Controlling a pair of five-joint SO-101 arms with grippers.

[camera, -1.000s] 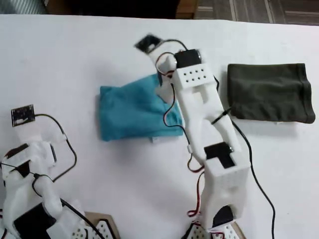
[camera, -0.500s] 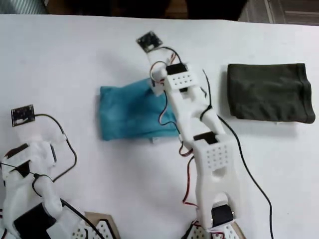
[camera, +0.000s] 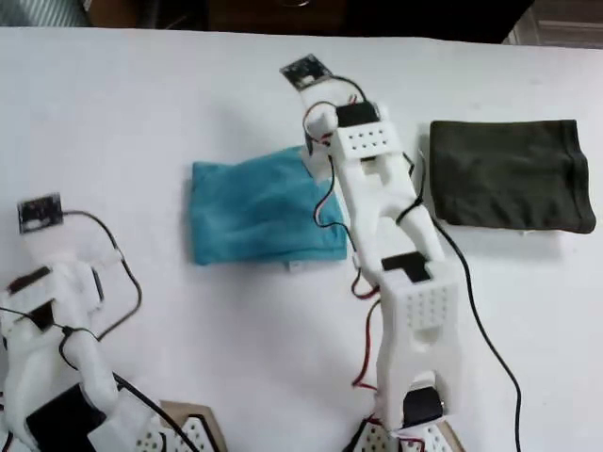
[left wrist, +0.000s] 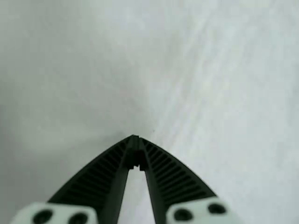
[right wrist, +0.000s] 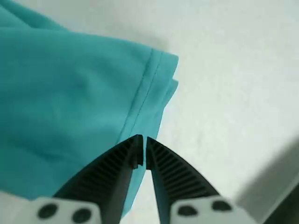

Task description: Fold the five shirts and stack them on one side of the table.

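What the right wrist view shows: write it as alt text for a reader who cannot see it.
The right gripper, shut tip to tip, sits over the hemmed edge of a folded teal shirt; whether it pinches the cloth cannot be told. The white table lies beyond the shirt's corner.

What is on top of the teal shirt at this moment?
The right gripper, fingers shut, is over the teal shirt at its hemmed edge. In the high view the arm covers that corner, so contact cannot be told.
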